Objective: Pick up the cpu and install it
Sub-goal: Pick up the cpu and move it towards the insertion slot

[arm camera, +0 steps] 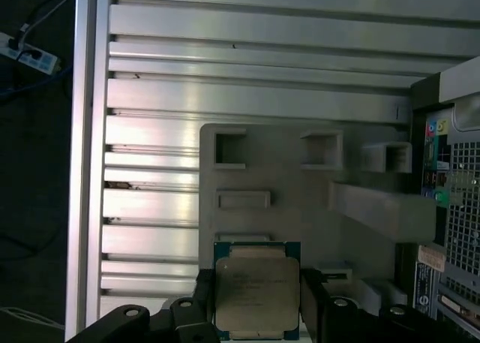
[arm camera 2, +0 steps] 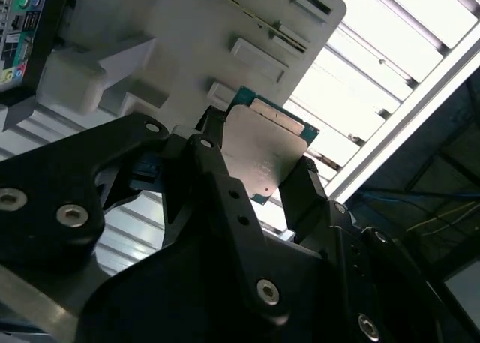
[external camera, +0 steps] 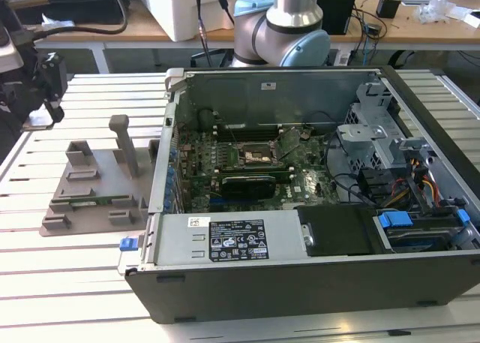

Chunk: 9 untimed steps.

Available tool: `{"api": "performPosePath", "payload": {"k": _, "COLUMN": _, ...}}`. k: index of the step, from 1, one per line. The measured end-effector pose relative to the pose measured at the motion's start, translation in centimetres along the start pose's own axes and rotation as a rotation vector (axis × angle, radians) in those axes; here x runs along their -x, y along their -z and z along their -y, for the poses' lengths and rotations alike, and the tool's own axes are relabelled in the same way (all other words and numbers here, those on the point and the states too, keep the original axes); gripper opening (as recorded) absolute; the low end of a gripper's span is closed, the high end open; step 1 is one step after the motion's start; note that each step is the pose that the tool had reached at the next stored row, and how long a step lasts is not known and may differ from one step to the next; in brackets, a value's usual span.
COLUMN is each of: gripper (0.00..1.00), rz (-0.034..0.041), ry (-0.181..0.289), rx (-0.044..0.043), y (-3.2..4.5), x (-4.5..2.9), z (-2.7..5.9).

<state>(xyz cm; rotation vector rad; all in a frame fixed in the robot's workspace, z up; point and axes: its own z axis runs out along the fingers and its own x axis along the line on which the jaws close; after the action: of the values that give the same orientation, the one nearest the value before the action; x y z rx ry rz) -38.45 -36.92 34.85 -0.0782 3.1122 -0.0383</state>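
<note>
The cpu (arm camera: 256,294) (arm camera 2: 262,151) is a flat square chip with a silver-grey metal top and a thin green edge. My gripper (arm camera: 257,299) (arm camera 2: 259,161) is shut on it, one black finger on each of two opposite edges. In both wrist views the chip hangs above the grey plastic holder tray (arm camera: 300,178) (arm camera 2: 187,35). In the exterior view my gripper (external camera: 41,106) is high at the far left, above the table's left edge and apart from the tray (external camera: 97,185). The black socket frame (external camera: 259,155) lies on the green motherboard inside the open computer case (external camera: 300,245).
The tray has raised blocks and an upright post (external camera: 124,144). The case's metal wall (external camera: 169,155) stands between tray and motherboard. Cables and a drive cage (external camera: 375,140) crowd the case's right side. The slatted table (external camera: 67,283) ends at the exterior view's left.
</note>
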Motion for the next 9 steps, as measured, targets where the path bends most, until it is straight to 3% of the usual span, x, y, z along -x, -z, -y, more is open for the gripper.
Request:
{"api": "performPosePath", "payload": {"k": 6, "gripper": 0.54, "rz": 0.0, "ry": 0.0, "rx": 0.0, "y": 1.15, "x": 0.03, "z": 0.03}}
{"api": "performPosePath", "payload": {"k": 9, "gripper": 0.54, "rz": 0.0, "ry": 0.0, "rx": 0.0, "y": 2.24, "x": 0.06, "z": 0.06}}
